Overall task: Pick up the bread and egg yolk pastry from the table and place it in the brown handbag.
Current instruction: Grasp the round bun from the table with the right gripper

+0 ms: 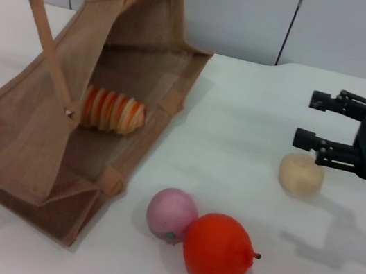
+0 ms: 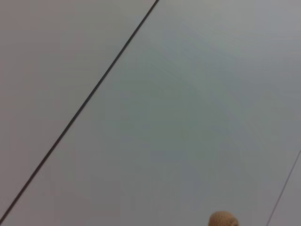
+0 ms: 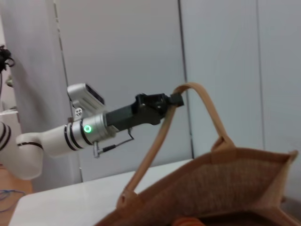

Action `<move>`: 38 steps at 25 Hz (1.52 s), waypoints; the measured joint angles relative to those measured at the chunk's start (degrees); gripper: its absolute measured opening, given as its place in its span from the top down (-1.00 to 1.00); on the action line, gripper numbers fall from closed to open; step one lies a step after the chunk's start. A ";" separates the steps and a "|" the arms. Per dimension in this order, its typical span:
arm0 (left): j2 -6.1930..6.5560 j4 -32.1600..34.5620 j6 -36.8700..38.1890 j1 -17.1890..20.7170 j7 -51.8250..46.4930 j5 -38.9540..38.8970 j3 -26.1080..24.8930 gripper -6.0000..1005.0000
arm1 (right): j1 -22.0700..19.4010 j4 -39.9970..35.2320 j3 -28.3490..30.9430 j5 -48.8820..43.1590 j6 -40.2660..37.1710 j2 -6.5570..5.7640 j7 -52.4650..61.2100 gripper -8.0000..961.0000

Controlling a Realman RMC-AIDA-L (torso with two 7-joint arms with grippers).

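The brown handbag [image 1: 43, 135] gapes on the table's left, its handle [image 3: 160, 136] clamped by the left gripper [image 3: 173, 100] and lifted. The bread [image 1: 113, 111] lies inside already. The right gripper [image 1: 316, 120], fingers spread and empty, hovers well above the egg yolk pastry [image 1: 300, 175]; lowering and pinching looks next. The bag's floor stays partly hidden.

The brown handbag [image 1: 68, 111] is lying at the left of the table [image 1: 258, 107], with the bread [image 1: 113, 111] resting inside it. The egg yolk pastry [image 1: 301, 175] is sitting well to the right. Nearer the front, a ball [image 1: 171, 214] is touching a fruit [image 1: 219, 249] on its right.
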 joint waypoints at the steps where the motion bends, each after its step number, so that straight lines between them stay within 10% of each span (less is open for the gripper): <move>1: 0.00 -0.01 0.18 -0.03 0.00 0.00 0.01 0.76 | -0.28 -0.28 0.01 0.01 0.12 -0.02 0.06 -0.70; 12: 0.15 -1.71 2.19 -1.35 1.29 0.25 0.79 0.76 | -1.25 -1.05 -0.12 -2.05 4.48 -0.01 0.20 -0.70; 25: 0.53 -2.80 3.62 -2.95 1.94 2.53 0.81 0.76 | 1.31 7.94 -9.64 -4.45 28.15 0.23 3.71 -0.70; 38: 0.62 -2.78 4.30 -2.63 1.76 2.54 0.84 0.76 | -0.28 4.76 -11.47 -3.64 29.69 0.07 3.34 -0.71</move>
